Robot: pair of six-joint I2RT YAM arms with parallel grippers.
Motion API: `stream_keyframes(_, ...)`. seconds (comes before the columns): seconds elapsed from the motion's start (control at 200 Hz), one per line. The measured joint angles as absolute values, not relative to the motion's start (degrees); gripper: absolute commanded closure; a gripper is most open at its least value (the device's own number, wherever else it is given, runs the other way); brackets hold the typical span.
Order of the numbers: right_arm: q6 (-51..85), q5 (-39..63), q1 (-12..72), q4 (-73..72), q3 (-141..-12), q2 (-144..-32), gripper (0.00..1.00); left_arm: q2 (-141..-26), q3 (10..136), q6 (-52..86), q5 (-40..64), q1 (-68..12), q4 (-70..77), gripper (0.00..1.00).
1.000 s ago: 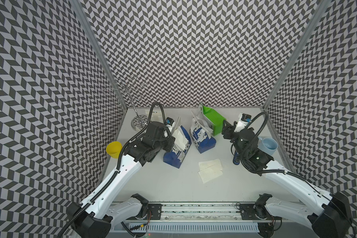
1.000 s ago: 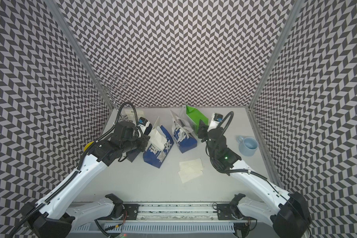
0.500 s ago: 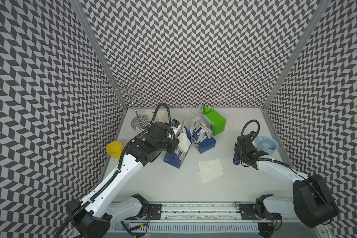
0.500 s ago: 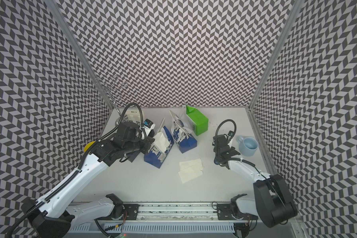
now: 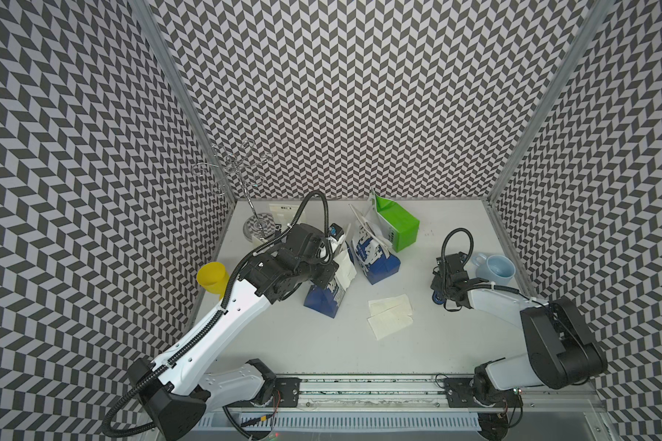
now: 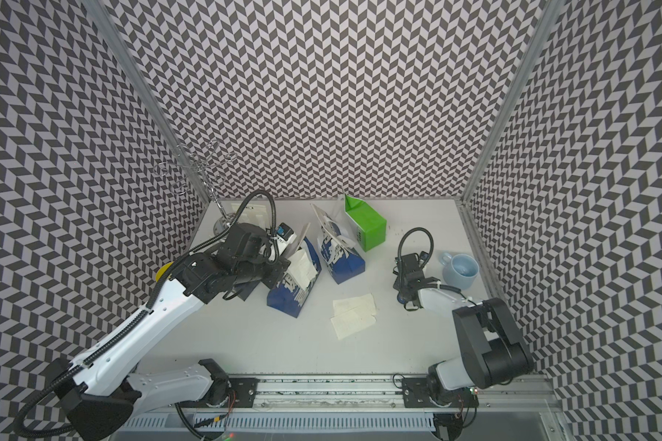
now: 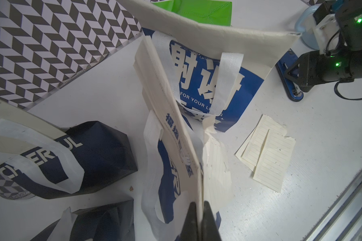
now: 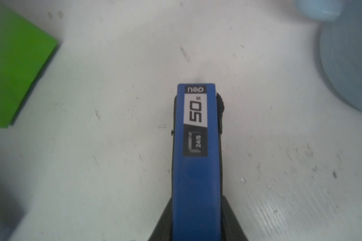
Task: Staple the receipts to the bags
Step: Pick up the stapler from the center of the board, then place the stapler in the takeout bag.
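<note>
**Left tool clamped on bag and receipt; right tool closed on the stapler**

**Top views.** The left tool (image 5: 336,272) is closed on the top edge of the near blue bag (image 5: 323,299). One clamped receipt (image 5: 346,267) lies against that bag's face. Just beyond this tool stand one far blue bag (image 5: 379,259) and one green bag (image 5: 398,227). The right tool (image 5: 440,292) points down onto one stapler (image 5: 436,298), which lies on the desk (image 5: 322,362). One pale blue mug (image 5: 495,269) sits just beside this tool. Between the two tools lie the loose receipts (image 5: 390,315), at least two of them, overlapping.

**Left wrist view.** The fingertips (image 7: 191,219) nearly meet, pinching the bag's rim and the clamped receipt between them. Two dark navy bags (image 7: 100,150) lie flat close beside the tool, which makes five bags in all. The loose receipts look like three slips here, but the overlap leaves the count uncertain.

**Right wrist view.** The stapler runs straight out from the tool. The black fingers (image 8: 161,221) press against both of its long sides while it rests on the desk. The green bag and the mug appear blurred, one on either side.
</note>
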State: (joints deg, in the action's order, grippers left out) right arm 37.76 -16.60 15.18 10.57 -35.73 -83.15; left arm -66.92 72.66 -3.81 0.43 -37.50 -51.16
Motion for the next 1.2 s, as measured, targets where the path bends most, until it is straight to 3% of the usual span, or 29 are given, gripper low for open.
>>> stream_keyframes(0.28, 35.09, -12.49, 17.12, 13.39, -37.89, -66.96, 0.93, -63.94, 69.56, -3.84, 3.01, -37.47, -50.04, 1.0)
stream_keyframes(0.421, 29.93, -14.74, 26.52, 6.35, -44.23, -56.88, 0.93, -62.13, 66.22, -3.38, 4.64, -36.42, -47.44, 1.0)
stream_keyframes(0.541, 27.03, -14.33, 34.85, -4.12, -50.0, -54.63, 0.93, -61.06, 64.82, -3.07, 5.69, -34.81, -45.69, 1.0)
stream_keyframes(0.791, 28.08, -8.73, 44.58, -24.67, -54.85, -66.37, 0.93, -60.71, 64.12, -1.74, 6.2, -33.1, -43.24, 1.0)
stream_keyframes(0.996, 30.57, -5.93, 49.28, -28.84, -56.97, -80.14, 0.93, -60.62, 63.61, -0.95, 7.4, -32.95, -42.13, 1.0)
stream_keyframes(1.202, 33.76, -5.28, 50.74, -30.79, -57.87, -84.25, 0.93, -60.27, 63.26, -0.3, 8.82, -32.27, -41.5, 1.0)
